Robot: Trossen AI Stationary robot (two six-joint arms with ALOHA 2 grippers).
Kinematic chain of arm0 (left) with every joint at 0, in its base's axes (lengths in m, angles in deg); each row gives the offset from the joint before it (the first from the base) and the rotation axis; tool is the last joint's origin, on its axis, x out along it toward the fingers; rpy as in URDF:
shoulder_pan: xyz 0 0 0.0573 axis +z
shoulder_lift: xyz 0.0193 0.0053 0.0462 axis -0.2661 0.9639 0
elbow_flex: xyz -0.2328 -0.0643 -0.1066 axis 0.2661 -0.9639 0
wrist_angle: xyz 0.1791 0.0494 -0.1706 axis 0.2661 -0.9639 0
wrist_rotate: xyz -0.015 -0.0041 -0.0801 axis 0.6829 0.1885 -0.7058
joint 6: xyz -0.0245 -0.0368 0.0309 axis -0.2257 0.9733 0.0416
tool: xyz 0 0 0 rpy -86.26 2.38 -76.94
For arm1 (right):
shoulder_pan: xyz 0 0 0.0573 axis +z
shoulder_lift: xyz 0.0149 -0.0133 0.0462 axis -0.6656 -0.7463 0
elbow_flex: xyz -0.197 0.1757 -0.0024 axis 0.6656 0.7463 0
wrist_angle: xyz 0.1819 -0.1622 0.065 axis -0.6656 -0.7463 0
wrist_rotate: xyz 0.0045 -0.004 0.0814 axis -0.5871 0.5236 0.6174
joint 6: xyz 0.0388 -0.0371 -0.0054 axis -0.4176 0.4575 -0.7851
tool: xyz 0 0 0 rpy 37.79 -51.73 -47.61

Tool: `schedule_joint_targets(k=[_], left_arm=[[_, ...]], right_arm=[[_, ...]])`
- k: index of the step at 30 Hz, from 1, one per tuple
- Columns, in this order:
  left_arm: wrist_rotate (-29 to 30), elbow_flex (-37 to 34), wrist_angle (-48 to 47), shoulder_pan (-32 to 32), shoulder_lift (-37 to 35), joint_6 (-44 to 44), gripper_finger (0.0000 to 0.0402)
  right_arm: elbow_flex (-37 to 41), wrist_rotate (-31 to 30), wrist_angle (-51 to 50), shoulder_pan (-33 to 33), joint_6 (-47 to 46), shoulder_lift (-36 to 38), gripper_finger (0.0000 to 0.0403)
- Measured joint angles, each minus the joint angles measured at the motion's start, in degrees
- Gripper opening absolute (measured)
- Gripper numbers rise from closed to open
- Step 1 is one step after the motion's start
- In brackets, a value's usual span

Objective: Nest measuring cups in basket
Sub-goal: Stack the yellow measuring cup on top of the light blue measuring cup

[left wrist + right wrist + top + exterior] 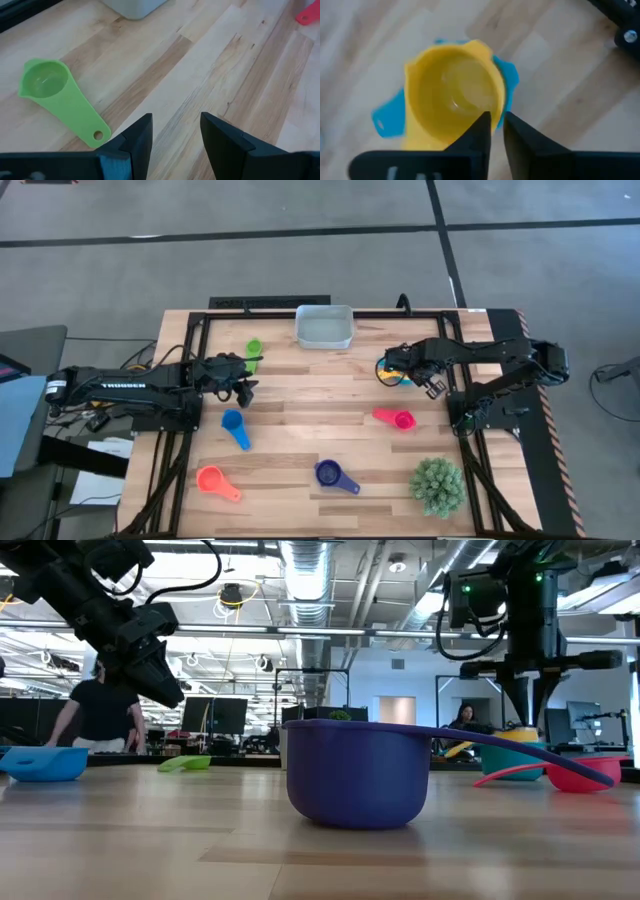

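Observation:
The yellow-orange cup (452, 95) sits nested in the teal cup (390, 117) on the table's right part (392, 370). My right gripper (497, 125) comes down over it (520, 700) and is opening at its rim. My left gripper (175, 132) hovers open above bare wood at the left (248, 376), beside the green cup (55, 95) (253, 348), which lies flat. The basket (325, 327) stands at the far edge. The blue cup (235, 425), orange-red cup (215, 480), purple cup (335, 475) and pink cup (395, 418) lie scattered on the table. My right gripper does not hold the yellow-orange cup yet. The fingers come from above, pointing down. The cup stays upright inside the teal cup.
A round spiky green plant (437, 485) stands at the near right corner. A black frame (200, 315) runs round the table's edges. Bare wood lies in the middle between the arms. People stand in the room behind the table (100, 710).

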Motion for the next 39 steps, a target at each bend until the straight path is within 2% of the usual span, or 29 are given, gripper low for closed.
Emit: schedule_joint_targets(k=[3,6,9,11,16,21,24,32,39], left_arm=[[-0.3,0.0,1.8,0.0,0.2,0.0,0.0154],[-2.0,0.0,3.4,0.0,1.0,0.8,0.0154],[-2.1,0.0,3.6,0.0,2.2,3.4,0.0154],[-1.9,0.0,3.6,0.0,2.9,5.2,0.0154],[0.4,0.0,6.8,0.0,5.2,7.7,0.0154],[1.2,0.0,11.2,0.0,8.2,8.2,0.0154],[1.0,0.0,11.5,0.0,9.8,11.2,0.0154],[1.2,0.0,11.6,0.0,13.4,18.6,0.0154],[-1.3,0.0,15.1,-0.1,17.2,22.5,0.0154]], right_arm=[[0.0,3.4,-0.2,-0.6,3.4,0.7,0.0104],[0.0,3.5,0.1,-0.8,6.2,2.5,0.0137],[0.0,-0.1,3.2,-0.3,11.2,5.8,0.0163],[0.0,-3.4,7.6,-1.7,19.6,7.5,0.0172],[0.0,-3.3,14.0,-14.2,42.5,6.4,0.0164],[0.0,5.0,29.0,-24.4,59.8,-0.6,0.0133],[-1.0,8.7,30.1,-26.9,64.2,-5.2,0.0113],[-1.7,13.4,26.0,-24.2,75.5,-12.9,0.0085],[-1.7,17.9,25.2,-16.9,82.4,-12.3,0.0081]])
